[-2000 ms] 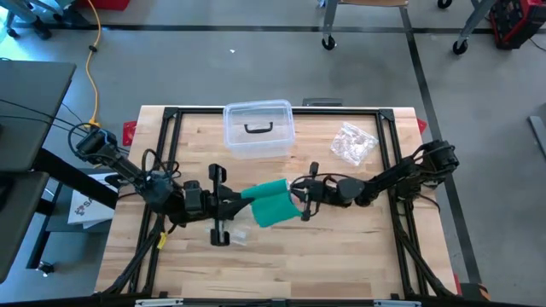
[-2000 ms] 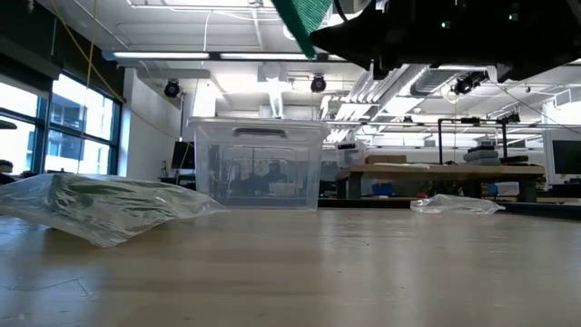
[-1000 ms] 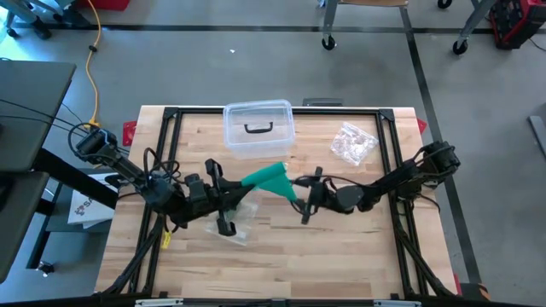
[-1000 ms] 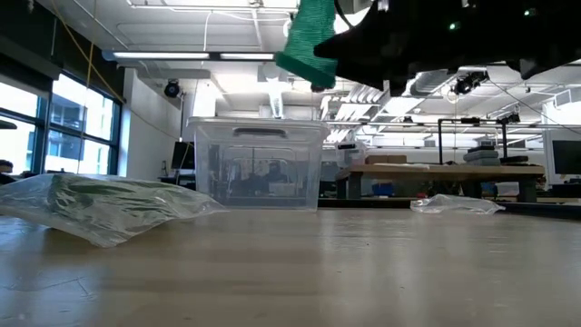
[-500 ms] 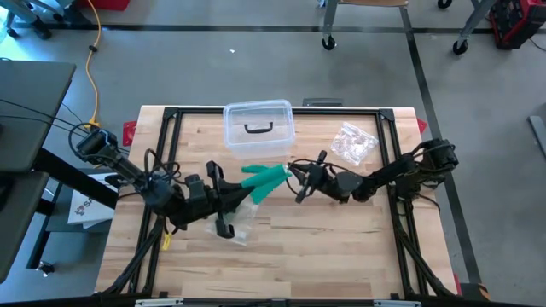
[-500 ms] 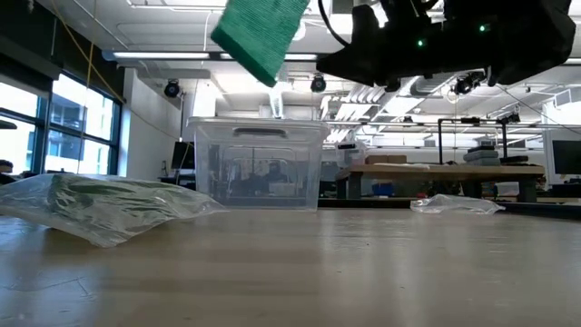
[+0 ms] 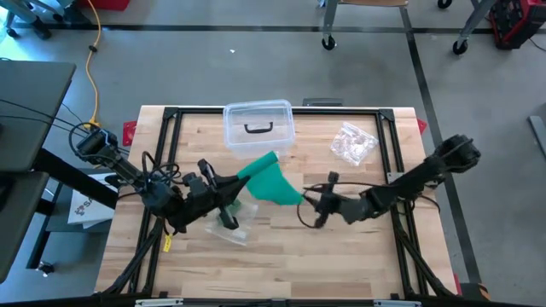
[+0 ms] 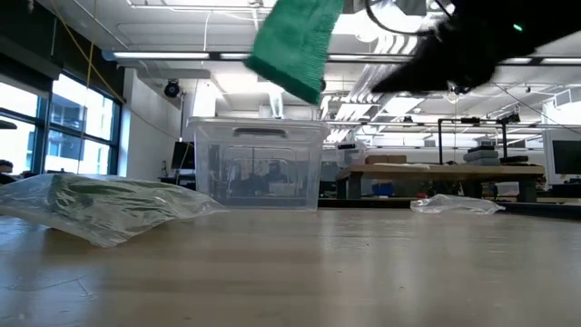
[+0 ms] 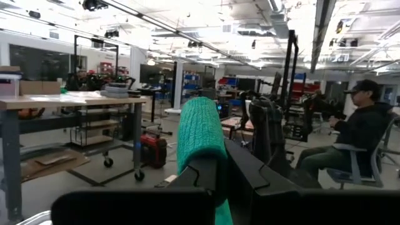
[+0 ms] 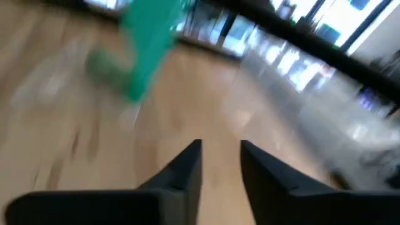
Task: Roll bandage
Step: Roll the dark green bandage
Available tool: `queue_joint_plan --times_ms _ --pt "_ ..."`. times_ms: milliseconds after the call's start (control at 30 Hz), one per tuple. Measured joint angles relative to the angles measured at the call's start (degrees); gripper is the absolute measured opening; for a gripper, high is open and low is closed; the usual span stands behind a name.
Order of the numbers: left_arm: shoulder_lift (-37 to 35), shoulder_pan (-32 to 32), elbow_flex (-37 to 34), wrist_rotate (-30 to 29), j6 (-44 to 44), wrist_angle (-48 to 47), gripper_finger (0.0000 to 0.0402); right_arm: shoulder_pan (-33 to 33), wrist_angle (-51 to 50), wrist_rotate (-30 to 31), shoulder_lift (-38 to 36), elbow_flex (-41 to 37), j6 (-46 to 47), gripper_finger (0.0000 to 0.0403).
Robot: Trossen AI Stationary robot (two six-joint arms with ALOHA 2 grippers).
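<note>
Above the counter middle, left gripper had jaws clamped on the green bandage, held up off the wood, near the clear plastic box. Right gripper sat just right of the bandage, jaws parted, gripping nothing.

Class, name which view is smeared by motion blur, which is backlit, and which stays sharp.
Right wrist view: heavy motion smear over the green bandage and table. Low view: bright ceiling lights silhouette the arm; the bandage's edges look soft. Left wrist view: sharp on the bandage held in the left claw.
</note>
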Motion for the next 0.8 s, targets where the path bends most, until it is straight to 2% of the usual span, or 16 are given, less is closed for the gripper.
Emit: queue_joint_plan --times_ms 100,200,267,433,500,533,667,800 --pt "0.0 0.4 0.0 0.0 0.0 -0.2 0.0009 1.7 -12.7 -4.9 -2.2 0.0 8.5 0.0157" --pt "0.0 0.7 0.0 0.0 0.0 -0.2 0.0009 3.8 -16.0 -12.6 -2.3 -0.7 7.8 0.0195" --pt "0.0 0.7 0.0 0.1 0.0 -0.2 0.0009 5.8 -6.3 -12.6 -1.1 -3.9 3.4 0.0205" --pt "0.0 0.7 0.0 0.8 -0.1 -0.3 0.0009 5.9 38.9 -3.4 6.4 -14.9 -5.9 0.0208" --pt "0.0 0.7 0.0 1.3 -0.5 -0.3 0.0009 3.9 53.1 -4.4 10.4 -16.6 -9.5 0.0208" --pt "0.0 0.8 0.0 1.6 -0.4 -0.3 0.0009 2.5 58.7 -6.9 12.4 -16.7 -10.9 0.0208" --pt "-0.1 1.1 0.0 2.6 -0.4 0.0 0.0009 -2.7 67.5 -18.9 20.3 -13.1 -12.2 0.0209" --pt "-0.1 1.0 0.0 2.7 -0.4 0.0 0.0009 -6.1 68.4 -21.1 24.4 -8.8 -11.6 0.0209"
